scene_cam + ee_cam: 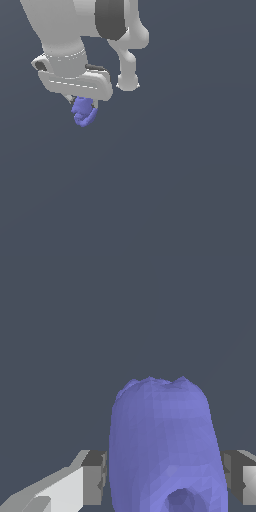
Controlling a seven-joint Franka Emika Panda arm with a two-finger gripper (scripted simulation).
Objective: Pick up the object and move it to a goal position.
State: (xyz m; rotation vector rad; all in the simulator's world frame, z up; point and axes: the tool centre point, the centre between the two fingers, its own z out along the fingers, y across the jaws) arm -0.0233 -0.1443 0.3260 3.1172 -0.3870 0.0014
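Blue-violet object point(83, 112) clamped between the fingers point(95, 476) of the white gripper point(81, 102), pads pressing in on both of its sides. Fingers set wide, just the blob's width apart. Blob hanging below the hand in the exterior view, plain dark background all round.

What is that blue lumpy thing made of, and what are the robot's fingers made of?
The blue blob looks matte, like clay or soft rubber: no shine, lumpy faceted surface. Being a simulator's render, its real material is a guess. The fingers beside it look like hard white plastic or painted metal with darker grey pads: flat, sharp-edged faces. The gripper has the blob between them.
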